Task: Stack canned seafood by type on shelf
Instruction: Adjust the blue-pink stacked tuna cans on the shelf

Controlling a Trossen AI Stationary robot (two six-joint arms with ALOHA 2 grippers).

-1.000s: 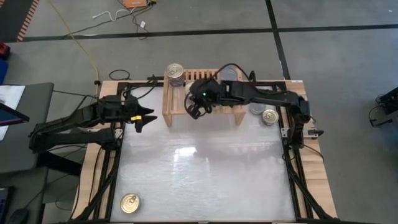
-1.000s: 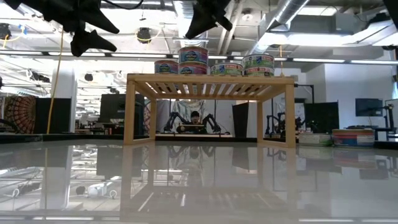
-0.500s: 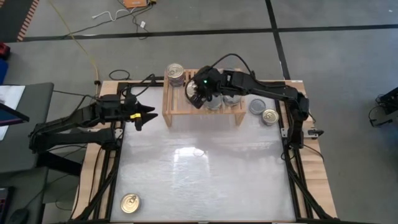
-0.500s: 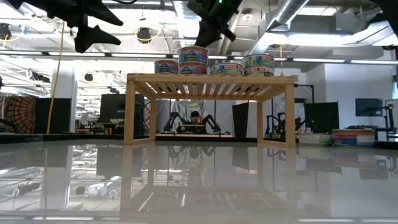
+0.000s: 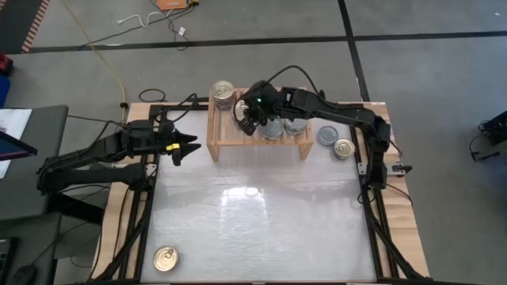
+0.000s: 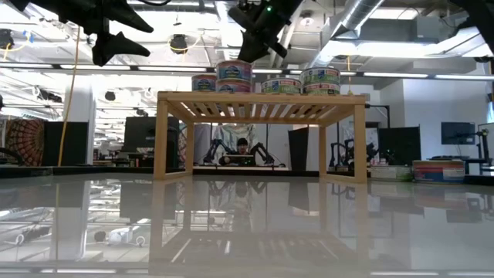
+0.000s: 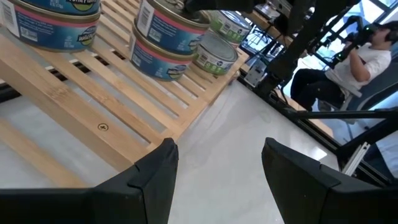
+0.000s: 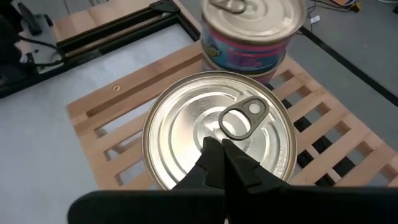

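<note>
1. Overhead, my right gripper hung above the left part of the shelf, its fingers pressed together and holding nothing.
2. Through my right wrist view, those shut fingertips sat just over a silver pull-ring tin on the slats, with the ring at about 1 o'clock from the tips; I could not tell whether they touched the lid.
3. Beyond that tin, toward 12 o'clock in the same view, stood a stacked pair of tins with blue and pink labels.
4. My left gripper waited off the shelf's left end, at 9 o'clock from it, fingers spread and empty.
5. From the low view, the canned seafood on the shelf top showed as blue-and-pink tins on the left and green-labelled tins on the right.
6. On the tabletop, a gold-topped tin lay at 7 o'clock, well apart from the shelf.
7. Just off the shelf's right end, at 3 o'clock, a grey-topped tin and a gold-topped one lay side by side.
8. On the shelf's left rear corner, at 11 o'clock, the stacked pair stood.
</note>
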